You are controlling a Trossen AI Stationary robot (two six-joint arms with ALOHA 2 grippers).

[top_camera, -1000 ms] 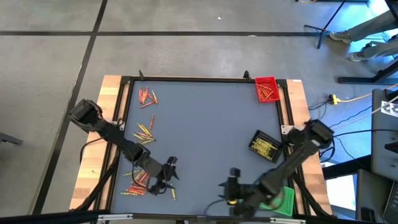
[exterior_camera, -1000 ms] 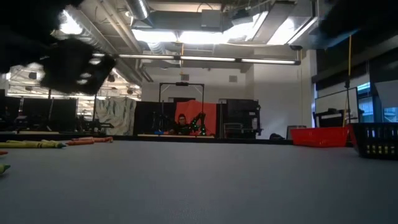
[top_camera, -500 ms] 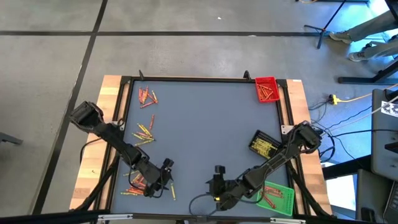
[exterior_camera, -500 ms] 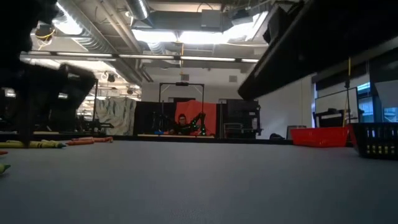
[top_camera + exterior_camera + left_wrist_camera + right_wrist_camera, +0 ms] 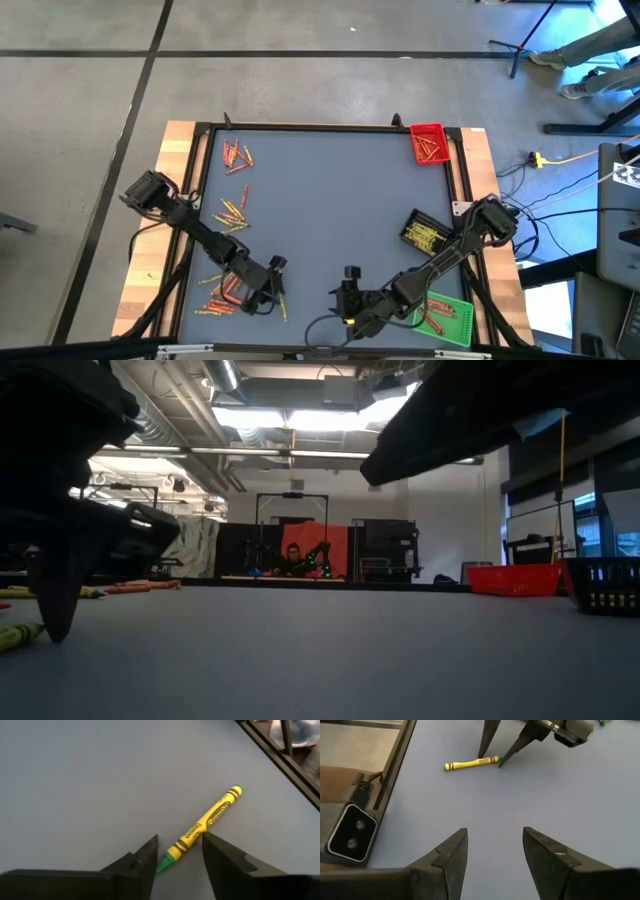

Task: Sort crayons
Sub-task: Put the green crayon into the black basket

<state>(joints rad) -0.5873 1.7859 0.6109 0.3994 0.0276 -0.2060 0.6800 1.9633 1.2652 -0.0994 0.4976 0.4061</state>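
Observation:
A yellow-wrapped crayon with a green tip [image 5: 207,817] lies flat on the grey table near its front edge, also seen as the same crayon [image 5: 470,763]. My left gripper [image 5: 179,849] is down at the table, open, with one finger on each side of the crayon's pointed end. I see no touch. More crayons lie in loose heaps [image 5: 232,212] along the table's left side. My right gripper [image 5: 492,845] hovers open with nothing between its fingers, a little to the right of the left one [image 5: 347,292].
A red tray [image 5: 428,143] sits at the far right corner. A black tray [image 5: 424,233] stands by the right edge and a green tray [image 5: 447,316] at the near right. A black frame rail [image 5: 395,775] borders the table.
My left gripper has sunk to the table and come down over the yellow crayon's pointed end. My right gripper has swung from a spot left of the green tray toward the table's left, sinking a little, then stopped. The crayon has not moved.

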